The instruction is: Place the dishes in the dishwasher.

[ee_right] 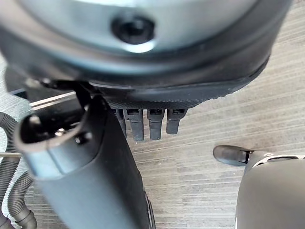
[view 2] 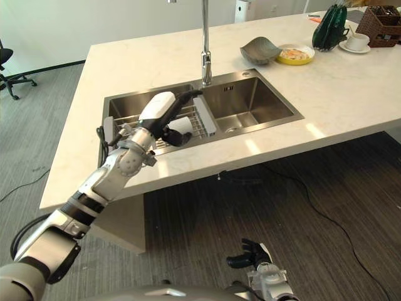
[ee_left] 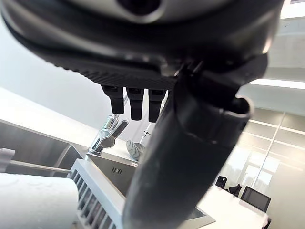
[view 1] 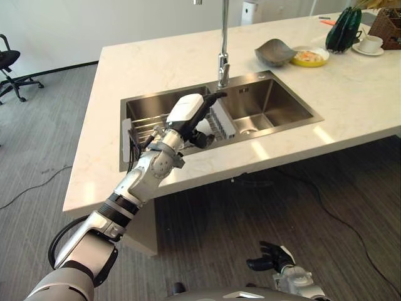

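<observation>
My left hand hovers over the sink's left basin, where a wire dish rack sits. Its fingers reach out straight towards the faucet, and nothing is between them and the thumb. A white cup lies in the rack just under the thumb, and its white side shows in the left wrist view. On the counter behind the sink are a grey bowl, a yellow plate and a white cup on a saucer. My right hand hangs low over the floor, fingers relaxed.
A white slotted piece stands at the rack's right end beside the sink divider. The right basin holds nothing. A dark green object and a brown basket stand at the counter's far right. An office chair is at the far left.
</observation>
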Robot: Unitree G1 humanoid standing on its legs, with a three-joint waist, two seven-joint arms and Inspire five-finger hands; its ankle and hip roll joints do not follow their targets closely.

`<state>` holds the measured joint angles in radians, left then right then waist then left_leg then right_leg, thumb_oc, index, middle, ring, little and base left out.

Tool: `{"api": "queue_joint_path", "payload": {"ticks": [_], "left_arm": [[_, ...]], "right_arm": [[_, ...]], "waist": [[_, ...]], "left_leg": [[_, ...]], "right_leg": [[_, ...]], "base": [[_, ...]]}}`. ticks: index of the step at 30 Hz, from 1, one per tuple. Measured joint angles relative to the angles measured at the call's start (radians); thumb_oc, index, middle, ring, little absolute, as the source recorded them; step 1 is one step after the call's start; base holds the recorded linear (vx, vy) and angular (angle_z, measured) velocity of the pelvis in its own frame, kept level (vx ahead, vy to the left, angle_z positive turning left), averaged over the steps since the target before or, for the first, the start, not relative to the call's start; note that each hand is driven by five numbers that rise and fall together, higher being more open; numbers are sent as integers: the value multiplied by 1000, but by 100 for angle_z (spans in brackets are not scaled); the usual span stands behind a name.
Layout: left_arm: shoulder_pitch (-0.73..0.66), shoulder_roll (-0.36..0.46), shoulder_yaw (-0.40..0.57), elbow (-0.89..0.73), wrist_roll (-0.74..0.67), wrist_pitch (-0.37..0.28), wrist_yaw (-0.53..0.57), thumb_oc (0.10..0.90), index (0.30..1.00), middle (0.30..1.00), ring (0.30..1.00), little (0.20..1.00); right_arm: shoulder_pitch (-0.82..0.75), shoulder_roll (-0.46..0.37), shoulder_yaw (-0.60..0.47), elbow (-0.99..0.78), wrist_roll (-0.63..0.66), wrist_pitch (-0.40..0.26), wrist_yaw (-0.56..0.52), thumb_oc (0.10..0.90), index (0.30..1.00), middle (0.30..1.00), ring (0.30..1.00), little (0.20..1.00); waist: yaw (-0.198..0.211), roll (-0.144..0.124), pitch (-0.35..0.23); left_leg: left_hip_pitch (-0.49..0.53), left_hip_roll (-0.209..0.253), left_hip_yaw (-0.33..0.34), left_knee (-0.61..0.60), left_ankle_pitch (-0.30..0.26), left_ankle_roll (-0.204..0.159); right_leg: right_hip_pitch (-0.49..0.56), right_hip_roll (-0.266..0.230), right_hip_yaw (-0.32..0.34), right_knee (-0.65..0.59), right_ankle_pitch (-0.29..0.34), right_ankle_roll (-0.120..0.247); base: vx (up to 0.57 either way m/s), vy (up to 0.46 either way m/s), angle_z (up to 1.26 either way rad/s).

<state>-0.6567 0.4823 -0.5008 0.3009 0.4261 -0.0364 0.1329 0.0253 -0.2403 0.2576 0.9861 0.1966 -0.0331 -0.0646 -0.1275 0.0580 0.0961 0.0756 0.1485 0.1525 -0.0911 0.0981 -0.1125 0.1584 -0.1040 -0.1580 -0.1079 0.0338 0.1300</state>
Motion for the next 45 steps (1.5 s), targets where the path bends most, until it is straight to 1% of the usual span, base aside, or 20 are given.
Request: {"api": "queue_joint_path", "payload": {"ticks": [1, 2, 3, 5, 7, 12, 14, 16, 25, 34, 36, 38, 39, 40, 43, 45], "left_arm": [[-49, -6, -18, 109, 11, 29, -4, 800, 900, 900, 900, 900], [-60, 4, -15, 154, 18, 65, -4, 800, 900, 900, 900, 900], [-67, 10, -15, 186, 19, 86, -4, 800, 900, 900, 900, 900], [-68, 3, -23, 200, 20, 105, -4, 800, 900, 900, 900, 900], [-68, -22, -24, 206, 20, 123, -4, 800, 900, 900, 900, 900], [-70, -34, -25, 215, 21, 137, -4, 800, 900, 900, 900, 900], [-103, -64, -28, 276, 32, 144, -4, 800, 900, 900, 900, 900], [-109, -66, -28, 300, 40, 159, -3, 800, 900, 900, 900, 900], [-175, -90, -27, 366, 39, 179, 5, 800, 900, 900, 900, 900], [-323, -96, -25, 492, 14, 200, 24, 800, 900, 900, 900, 900], [-333, -96, -25, 513, 14, 200, 24, 800, 900, 900, 900, 900], [-334, -98, -29, 537, 13, 217, 20, 800, 900, 900, 900, 900], [-341, -94, -29, 566, 14, 205, 28, 800, 900, 900, 900, 900], [-357, -93, -25, 594, 17, 206, 46, 800, 900, 900, 900, 900], [-369, -94, -26, 608, 15, 225, 25, 800, 900, 900, 900, 900], [-371, -93, -26, 634, 15, 215, 24, 800, 900, 900, 900, 900]], "right_arm": [[-1, -1, 0, 3, 0, 1, 1, 800, 900, 900, 900, 900], [-7, -1, -1, -1, 0, -2, 4, 800, 900, 900, 900, 900], [-5, -1, -1, -1, 0, -1, 8, 800, 900, 900, 900, 900], [6, -6, -1, 10, 0, 13, 12, 800, 900, 900, 900, 900], [24, -11, -1, 10, 0, 14, 15, 800, 900, 900, 900, 900], [30, -11, 0, 10, 1, 15, 23, 800, 900, 900, 900, 900], [30, -13, 0, 10, 1, 15, 26, 800, 900, 900, 900, 900], [23, -15, 0, 7, 1, 14, 33, 800, 900, 900, 900, 900], [17, -32, 1, 0, 2, 16, 33, 800, 900, 900, 900, 900], [-52, -47, 21, -10, 17, 16, 35, 800, 900, 900, 900, 900], [-56, -46, 22, -11, 23, 16, 37, 800, 900, 900, 900, 900], [-66, -47, 28, -9, 24, 16, 39, 800, 900, 900, 900, 900], [-77, -47, 34, -7, 26, 16, 39, 800, 900, 900, 900, 900], [-88, -48, 39, -4, 32, 17, 39, 800, 900, 900, 900, 900], [-92, -46, 40, -3, 41, 20, 43, 800, 900, 900, 900, 900], [-106, -44, 42, 1, 41, 22, 48, 800, 900, 900, 900, 900]], "waist": [[2, 2, -2], [-12, 7, -2], [-21, 10, 0], [-29, 11, 1], [-24, 9, 3], [-30, 6, 6], [-29, 6, 8], [-39, 10, 13], [-41, 31, 35], [-46, 53, 109], [-50, 53, 118], [-53, 48, 137], [-52, 47, 139], [-53, 46, 147], [-52, 45, 149], [-44, 44, 150]], "left_leg": [[11, 1, 10, 0, -2, -1], [11, 3, 22, -1, -4, -2], [11, 4, 28, -1, -4, -2], [10, 3, 29, 0, -3, -1], [10, 1, 29, 0, -3, -1], [10, 2, 29, 0, -3, -1], [10, 2, 27, -1, -3, -1], [10, 2, 29, -1, -3, -1], [-9, 1, 31, 0, -3, -1], [-56, -2, 55, 0, 1, 3], [-57, -2, 56, 0, 1, 3], [-59, -2, 56, 0, 1, 3], [-65, -2, 57, 0, 1, 3], [-70, -2, 56, 0, 1, 3], [-66, -4, 55, 0, 1, 3], [-67, -6, 53, 0, 1, 3]], "right_leg": [[3, -1, 12, 0, 2, 3], [-4, 0, 23, 0, 3, 5], [-6, 0, 27, 0, 6, 7], [-6, 0, 29, 0, 10, 4], [-6, -1, 29, 0, 10, 4], [-6, -1, 29, 0, 10, 4], [-6, -1, 28, 0, 9, 4], [-9, -2, 30, 0, 10, 4], [-29, -2, 33, 0, 12, 4], [-89, -7, 56, 4, 28, 4], [-90, -7, 56, 4, 28, 4], [-94, -7, 57, 5, 29, 3], [-103, -7, 62, 4, 28, 3], [-107, -7, 63, 5, 29, 3], [-102, -9, 61, 5, 30, 2], [-102, -10, 59, 5, 29, 2]], "base": [[15, -11, -23], [9, -4, -32], [6, -6, -22], [3, -2, -4], [0, 0, 0], [0, 0, 0], [0, 0, 0], [5, 2, -2], [0, 0, 0], [-29, 7, -8], [0, 0, 0], [3, 3, -3], [9, -8, -7], [6, -6, -7], [13, -6, 1], [48, -23, 1]]}}
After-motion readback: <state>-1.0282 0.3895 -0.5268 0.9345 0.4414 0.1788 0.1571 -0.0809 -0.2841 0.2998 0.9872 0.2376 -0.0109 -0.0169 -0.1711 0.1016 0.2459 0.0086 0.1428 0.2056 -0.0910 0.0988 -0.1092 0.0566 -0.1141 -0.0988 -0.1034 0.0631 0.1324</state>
